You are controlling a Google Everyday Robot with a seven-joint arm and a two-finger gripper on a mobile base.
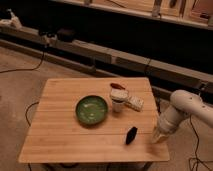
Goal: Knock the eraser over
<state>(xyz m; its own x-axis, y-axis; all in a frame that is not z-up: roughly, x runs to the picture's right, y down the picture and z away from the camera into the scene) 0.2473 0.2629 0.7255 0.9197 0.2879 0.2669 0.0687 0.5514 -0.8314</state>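
The eraser [131, 135] is a small black block with rounded ends, standing near the front right of the wooden table [60, 130]. My gripper [159, 136] hangs at the end of the white arm [186, 108], just above the table's right front corner, a short way right of the eraser and apart from it.
A green bowl [92, 109] sits mid-table. A white cup [117, 103], a pale rectangular packet [134, 103] and a small reddish item [116, 86] lie behind the eraser. Cables run on the floor at left. A dark bench wall stands behind the table.
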